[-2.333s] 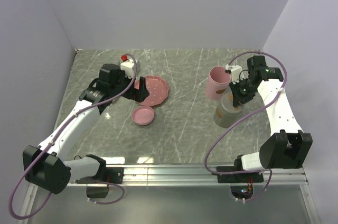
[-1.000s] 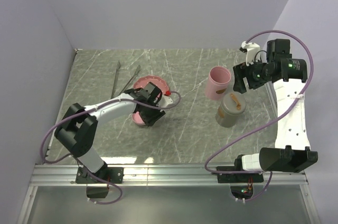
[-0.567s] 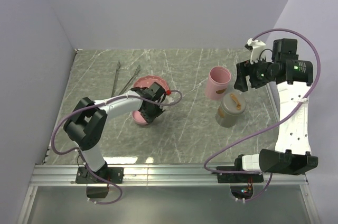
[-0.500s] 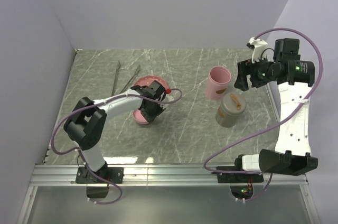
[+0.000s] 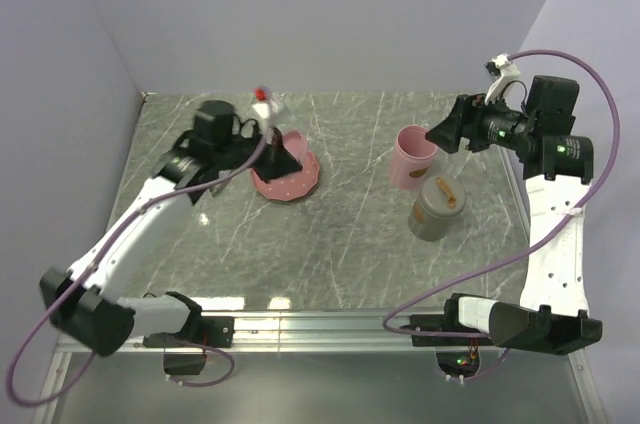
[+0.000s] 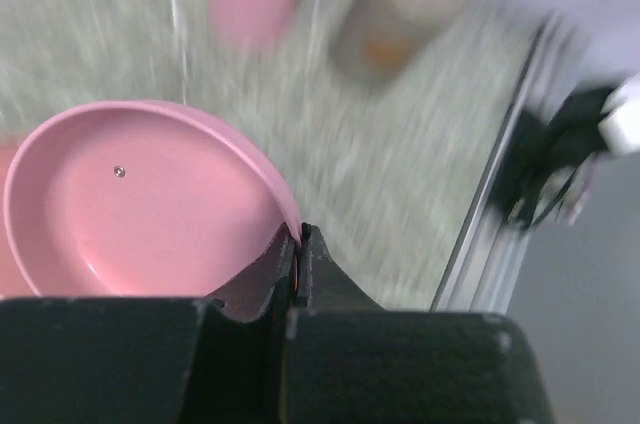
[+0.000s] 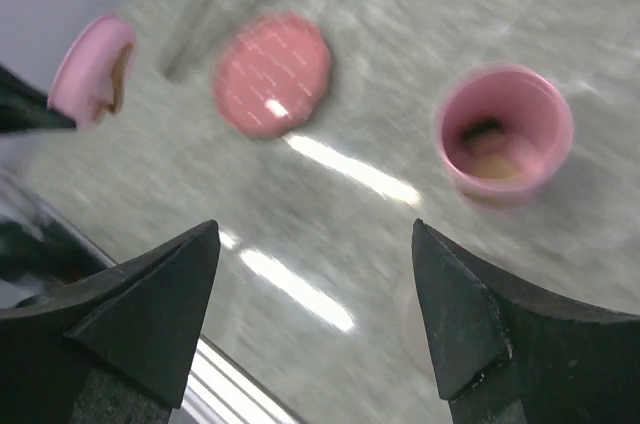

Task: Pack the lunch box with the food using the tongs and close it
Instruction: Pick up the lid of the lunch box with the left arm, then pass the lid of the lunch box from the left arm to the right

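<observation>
The shallow round pink lid (image 6: 140, 204) is showing its smooth hollow side, with a tiny dot near the middle, and is being held clear of the grey marbled desk (image 5: 350, 234). The left wrist view is showing the pinch on its rim close up. The right wrist view is showing the lid from afar, tilted, with the pink dotted plate (image 7: 272, 74) beside it and the tall pink tub (image 7: 505, 129) containing beige and dark food (image 7: 492, 166). The left gripper (image 6: 298, 244) is clamping its jaws together on the lid's rim. The right gripper (image 7: 315, 294) is standing wide apart, holding nothing, with the pink tub below and ahead of it. The lidded olive-grey tub (image 5: 435, 206) is standing just beside that tub.
</observation>
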`<state>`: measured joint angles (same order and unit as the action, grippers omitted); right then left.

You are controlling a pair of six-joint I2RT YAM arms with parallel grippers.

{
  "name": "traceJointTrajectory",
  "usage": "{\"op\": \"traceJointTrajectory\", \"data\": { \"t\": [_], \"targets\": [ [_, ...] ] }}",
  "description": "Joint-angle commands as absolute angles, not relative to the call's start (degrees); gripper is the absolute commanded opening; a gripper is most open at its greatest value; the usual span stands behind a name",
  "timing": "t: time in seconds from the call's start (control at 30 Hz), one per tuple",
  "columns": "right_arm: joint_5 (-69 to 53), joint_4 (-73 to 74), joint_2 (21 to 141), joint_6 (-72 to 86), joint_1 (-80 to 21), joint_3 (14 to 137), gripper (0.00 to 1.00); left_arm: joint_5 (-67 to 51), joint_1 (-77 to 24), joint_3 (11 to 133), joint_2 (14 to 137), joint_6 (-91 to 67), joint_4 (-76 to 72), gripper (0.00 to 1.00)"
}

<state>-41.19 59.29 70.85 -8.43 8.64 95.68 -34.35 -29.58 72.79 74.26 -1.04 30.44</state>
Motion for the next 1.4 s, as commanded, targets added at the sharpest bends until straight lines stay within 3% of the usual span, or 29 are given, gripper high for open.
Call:
{"op": "traceJointTrajectory", "data": {
  "t": [0.0, 0.13, 0.33, 0.93, 1.37],
  "targets": [
    [-53.15, 39.85, 69.61, 10.22, 9.05, 88.01, 0.84, -50.43, -25.41, 69.09, 67.35, -11.32, 10.05, 0.0],
    [-61.34, 15.82, 70.05, 29.1, 8.53, 78.79, 0.84, -51.07, -23.91, 63.56, 61.62, -18.01, -7.35, 0.0],
    [-62.67, -14.28, 69.69, 52.44, 4.23, 66.99, 0.84, -45.09, -22.68, 60.04, 58.89, -25.12, -27.2, 0.0],
    [-54.32, -48.23, 85.85, 80.85, -18.19, 72.5, 0.8, -39.11, -18.37, 49.92, 57.13, -48.42, -50.18, 0.0],
    [-50.89, -48.35, 89.74, 83.15, -29.26, 76.55, 0.72, -40.08, -17.93, 50.89, 58.62, -49.31, -50.36, 0.0]
  ]
}}
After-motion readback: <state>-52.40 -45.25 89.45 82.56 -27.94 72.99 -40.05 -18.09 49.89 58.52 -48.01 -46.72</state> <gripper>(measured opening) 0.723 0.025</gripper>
